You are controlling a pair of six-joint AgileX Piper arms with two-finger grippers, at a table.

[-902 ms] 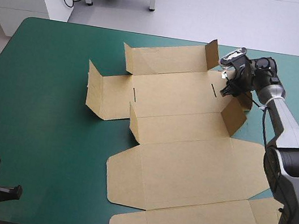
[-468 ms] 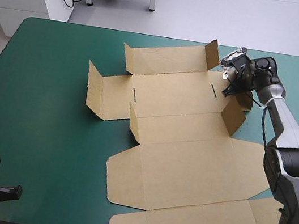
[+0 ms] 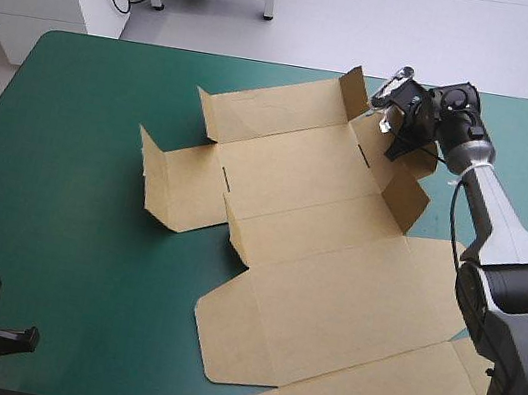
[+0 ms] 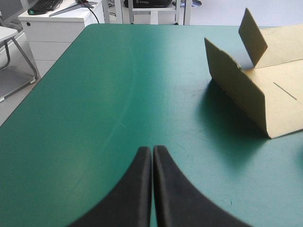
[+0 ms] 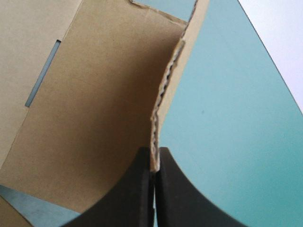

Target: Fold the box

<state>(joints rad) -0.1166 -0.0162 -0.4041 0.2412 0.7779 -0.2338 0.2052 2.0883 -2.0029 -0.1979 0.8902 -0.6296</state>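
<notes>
Table (image 3: 75,176) in teal-green fills the high view, with the brown box (image 3: 328,300) spread from its centre to the lower right, mostly flat but turned up along its upper-middle panels. At upper right, the right gripper (image 3: 392,146) pinches the edge of a raised flap (image 5: 104,109) between its black fingers. At lower left, the left gripper (image 3: 18,334) sits well clear of the board, its fingers pressed together on nothing.

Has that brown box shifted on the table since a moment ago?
Yes. The box has turned a little: its far end has slid toward the table's left edge, and its near flaps toward the right edge.
</notes>
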